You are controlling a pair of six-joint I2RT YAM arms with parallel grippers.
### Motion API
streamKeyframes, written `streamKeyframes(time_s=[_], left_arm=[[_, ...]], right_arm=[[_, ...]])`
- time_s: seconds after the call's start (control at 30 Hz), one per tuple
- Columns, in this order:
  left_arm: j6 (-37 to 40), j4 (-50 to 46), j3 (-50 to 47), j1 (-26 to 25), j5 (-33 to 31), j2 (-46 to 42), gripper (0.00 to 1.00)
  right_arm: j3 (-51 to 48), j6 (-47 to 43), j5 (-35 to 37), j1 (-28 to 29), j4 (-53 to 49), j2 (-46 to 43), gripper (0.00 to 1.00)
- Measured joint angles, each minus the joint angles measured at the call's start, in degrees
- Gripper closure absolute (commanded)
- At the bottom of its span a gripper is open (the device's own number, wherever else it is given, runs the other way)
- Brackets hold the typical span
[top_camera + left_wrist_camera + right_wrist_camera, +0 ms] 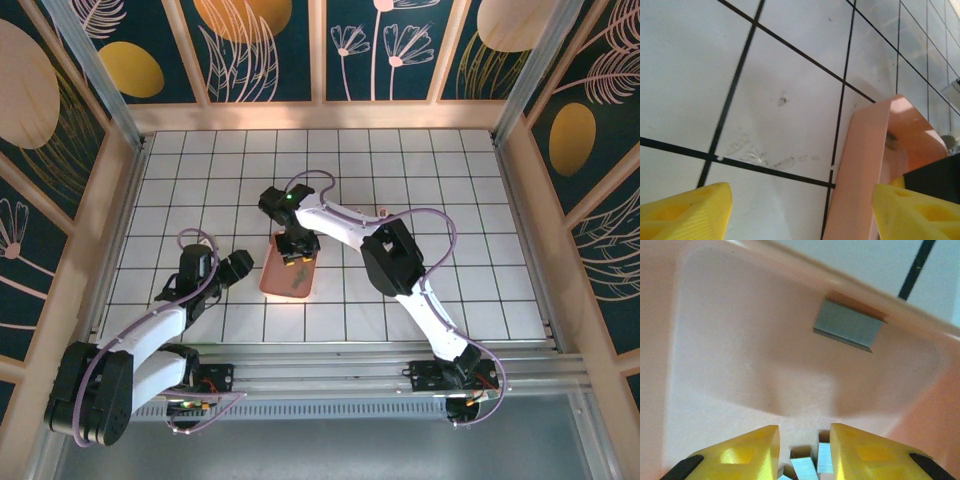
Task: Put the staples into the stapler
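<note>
Right wrist: staples point(847, 329) against tray point(725, 365) wall

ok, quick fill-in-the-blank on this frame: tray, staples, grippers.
1. The grey metal staple strip lies against one wall of the ____ rectangular plastic tray.
2. The right gripper reaches into that tray with more grey staple pieces ____ its yellow fingers.
3. The left gripper hangs over the white tiled table with its jaws ____.
Missing words: pink; between; open.
</note>
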Motion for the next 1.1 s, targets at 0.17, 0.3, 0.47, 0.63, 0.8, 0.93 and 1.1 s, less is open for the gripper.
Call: streamKeyframes(time_s=[0.17, 0.3, 0.47, 0.63, 0.8, 0.93, 1.1], left_arm=[[-0.15, 2.60, -1.38, 0.00, 6.05, -0.15, 0.31], [-0.15, 3.54, -2.78, 0.00, 9.20, -2.27, 0.30], [-0.11, 5.81, -3.85, 0.00, 11.72, -2.91, 0.37], [0.13, 7.48, -3.89, 0.00, 13.53, 0.26, 0.42], [0.94, 8.31, -3.89, 0.00, 15.19, 3.34, 0.45], [1.97, 8.35, -3.89, 0.00, 16.11, 4.94, 0.46], [3.04, 8.33, -3.89, 0.00, 16.17, 6.08, 0.49]], right_arm=[[0.04, 0.44, 0.22, 0.00, -0.85, -0.79, 0.63], [0.04, 0.63, 0.26, 0.00, -1.42, -0.94, 0.62], [0.04, 0.63, 0.22, 0.04, -1.73, -0.94, 0.62], [0.04, 0.63, 0.22, 0.26, -2.03, -0.94, 0.62], [0.04, 0.61, 0.22, 0.50, -2.78, -0.94, 0.62], [0.04, 0.61, 0.24, 0.57, -3.52, -0.94, 0.62], [0.11, 0.59, 0.26, 0.74, -4.07, -0.94, 0.62]])
